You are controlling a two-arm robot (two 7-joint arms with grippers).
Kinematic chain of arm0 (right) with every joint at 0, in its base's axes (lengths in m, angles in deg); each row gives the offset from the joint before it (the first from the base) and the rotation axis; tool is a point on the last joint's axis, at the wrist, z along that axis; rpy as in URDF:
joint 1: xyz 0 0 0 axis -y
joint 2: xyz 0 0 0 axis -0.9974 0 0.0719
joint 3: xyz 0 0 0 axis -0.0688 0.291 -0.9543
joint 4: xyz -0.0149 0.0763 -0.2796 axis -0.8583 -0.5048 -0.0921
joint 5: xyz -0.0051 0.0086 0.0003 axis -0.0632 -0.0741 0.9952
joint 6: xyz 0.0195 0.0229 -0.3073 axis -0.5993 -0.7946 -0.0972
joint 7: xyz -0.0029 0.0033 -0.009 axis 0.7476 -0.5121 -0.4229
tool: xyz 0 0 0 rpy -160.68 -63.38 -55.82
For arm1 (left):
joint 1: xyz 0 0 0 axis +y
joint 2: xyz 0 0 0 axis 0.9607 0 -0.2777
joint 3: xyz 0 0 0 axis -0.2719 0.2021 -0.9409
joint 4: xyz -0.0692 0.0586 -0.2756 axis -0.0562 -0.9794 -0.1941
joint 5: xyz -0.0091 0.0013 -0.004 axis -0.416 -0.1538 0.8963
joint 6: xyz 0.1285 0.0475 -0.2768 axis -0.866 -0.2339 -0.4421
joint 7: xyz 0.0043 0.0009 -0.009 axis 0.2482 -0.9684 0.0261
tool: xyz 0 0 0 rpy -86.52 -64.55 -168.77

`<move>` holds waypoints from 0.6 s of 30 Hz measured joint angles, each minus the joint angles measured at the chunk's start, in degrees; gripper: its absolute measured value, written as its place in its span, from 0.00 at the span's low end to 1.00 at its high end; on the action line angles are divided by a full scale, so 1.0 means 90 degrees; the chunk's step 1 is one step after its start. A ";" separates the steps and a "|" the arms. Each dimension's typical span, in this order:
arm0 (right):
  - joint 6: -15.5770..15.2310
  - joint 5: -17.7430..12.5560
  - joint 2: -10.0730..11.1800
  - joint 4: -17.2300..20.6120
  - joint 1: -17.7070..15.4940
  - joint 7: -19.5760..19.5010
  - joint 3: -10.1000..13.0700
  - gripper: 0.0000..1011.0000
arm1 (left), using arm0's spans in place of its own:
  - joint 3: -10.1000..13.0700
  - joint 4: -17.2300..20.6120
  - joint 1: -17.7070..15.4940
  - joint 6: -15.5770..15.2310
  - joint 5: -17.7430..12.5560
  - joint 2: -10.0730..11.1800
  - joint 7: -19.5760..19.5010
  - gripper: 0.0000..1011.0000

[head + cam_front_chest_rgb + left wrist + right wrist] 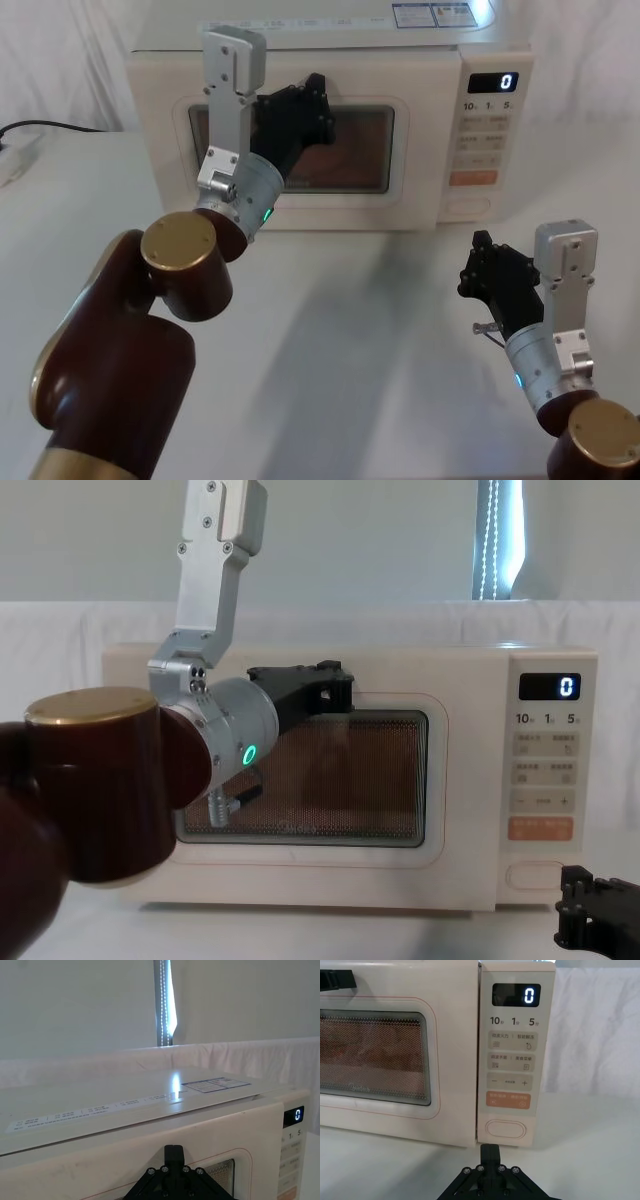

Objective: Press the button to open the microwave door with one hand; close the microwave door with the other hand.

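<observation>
Because the microwave door (290,150) at the frame's upper centre looks shut, the left hand (310,105) is kept against its top edge; the right hand (487,272) is parked lower right, below the button (473,204). Both hands are shut and empty.

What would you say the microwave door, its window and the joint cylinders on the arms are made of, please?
The microwave door looks like smooth cream plastic or painted metal with a soft sheen; which one is unclear. Its window seems glass or clear plastic over a perforated metal mesh: a fine dot grid shows. The left arm's joint cylinder appears glossy brown, probably plastic or lacquered metal, with a brushed gold cap.
</observation>
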 joint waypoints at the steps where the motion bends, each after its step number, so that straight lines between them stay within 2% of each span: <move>1: 0.0000 0.0000 0.0000 0.0000 0.0000 0.0000 0.0000 0.00 | 0.0000 -0.0028 -0.0017 0.0008 -0.0010 -0.0008 0.0000 0.00; 18: 0.0000 0.0000 0.0000 0.0000 0.0000 0.0000 0.0000 0.00 | -0.0009 -0.0161 -0.0103 0.0029 -0.0098 -0.0057 -0.0010 0.00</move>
